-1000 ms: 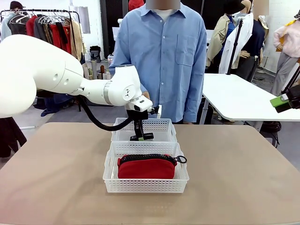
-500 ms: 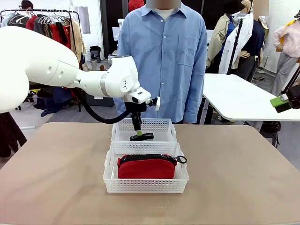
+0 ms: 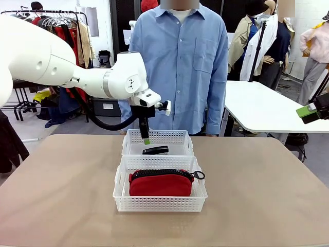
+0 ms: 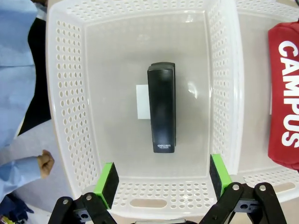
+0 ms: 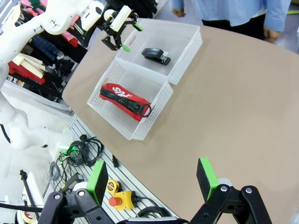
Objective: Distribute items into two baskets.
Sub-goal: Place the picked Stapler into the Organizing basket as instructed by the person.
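A small black stapler (image 3: pixel 155 150) lies flat on the floor of the far white basket (image 3: pixel 183 136), and I see it from above too (image 4: pixel 162 113). My left gripper (image 3: pixel 146 135) hangs open just above it, fingers spread wide and holding nothing (image 4: pixel 161 179). The red pouch (image 3: pixel 160 183) with its black zipper fills the near basket (image 3: pixel 159 204). My right gripper (image 5: pixel 154 179) is open and high off to the right, far from both baskets; from there the stapler (image 5: pixel 156 55) and the pouch (image 5: pixel 125 100) are small.
A person in a blue shirt (image 3: pixel 177 62) stands at the far edge, right behind the baskets, with one hand (image 4: pixel 45 163) hanging beside the far basket. The brown table (image 3: pixel 267 195) is bare on both sides. A white table (image 3: pixel 262 105) stands at the back right.
My left gripper has let go of the stapler, which now rests in the far basket. It has risen and drawn back to the left. The right arm has stayed still.
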